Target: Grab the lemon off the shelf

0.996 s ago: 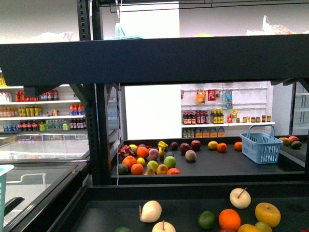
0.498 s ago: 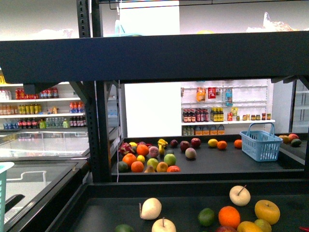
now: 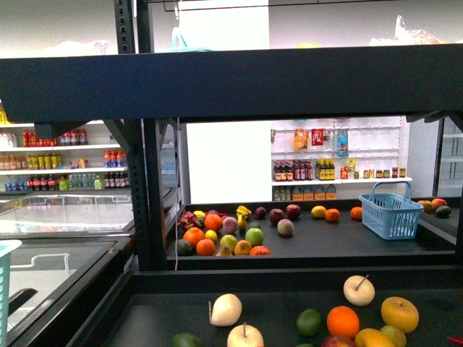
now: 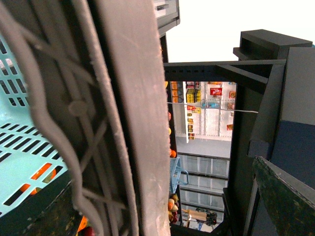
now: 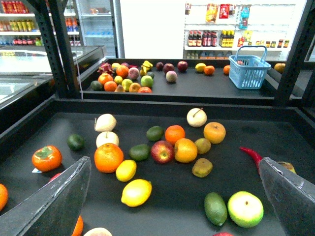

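Observation:
The lemon (image 5: 136, 192), bright yellow and oval, lies on the shelf's near dark tray (image 5: 172, 105) in the right wrist view. A smaller yellow fruit (image 5: 126, 170) lies just beyond it. My right gripper (image 5: 174, 162) hangs open above this tray, and the lemon lies low between its fingers (image 5: 54, 201), nearer this one. Nothing is held. The left gripper (image 4: 157, 196) is open; a basket's handle close in front blocks most of its view. In the front view the black shelf (image 3: 289, 278) shows, but neither arm and no lemon.
Around the lemon lie an orange (image 5: 109, 157), a red apple (image 5: 162, 151), a dark green fruit (image 5: 215, 208), a pale green apple (image 5: 245, 208) and a red chilli (image 5: 252, 155). A blue basket (image 3: 391, 215) and a fruit pile (image 3: 217, 235) sit on the far tray. A light-blue basket (image 4: 19, 147) is beside the left wrist.
The front view has shifted slightly, so a little more of the near tray shows. No fruit has moved.

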